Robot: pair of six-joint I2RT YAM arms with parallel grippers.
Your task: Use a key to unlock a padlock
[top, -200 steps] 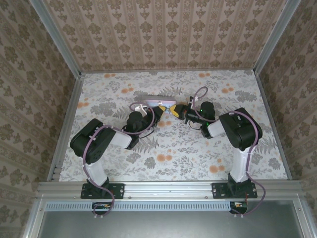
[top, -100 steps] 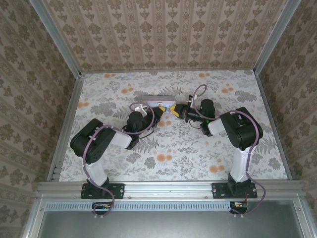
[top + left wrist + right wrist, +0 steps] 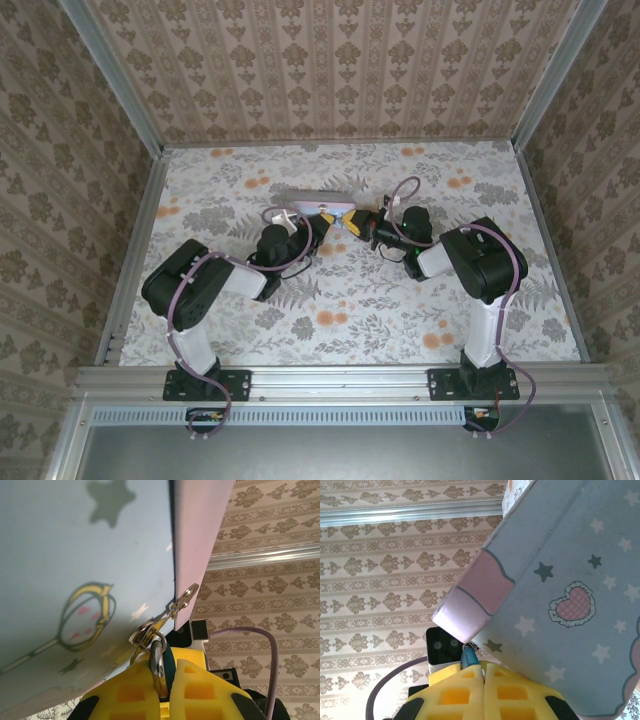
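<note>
My left gripper (image 3: 167, 667) is shut on the padlock (image 3: 157, 662). The padlock's silver shackle and teal body sit between the yellow fingers. The shackle runs through a metal ring (image 3: 142, 632) clipped to the edge of the pale blue tin (image 3: 75, 555). My right gripper (image 3: 484, 669) is shut on a small teal piece that I take to be the key (image 3: 470, 659). Its tip points at the tin's (image 3: 570, 580) pink corner and its blade is hidden. In the top view the left gripper (image 3: 327, 220) and the right gripper (image 3: 352, 223) meet tip to tip just in front of the tin (image 3: 318, 203).
The tin lies on the flowered tabletop (image 3: 350, 300) at mid-back. Patterned walls (image 3: 330, 70) close in the back and both sides. Both arms are bent inward, and purple cables (image 3: 405, 185) loop above the right wrist.
The right arm's wrist has shifted very slightly. Both grippers stay shut at the same spot in front of the tin.
</note>
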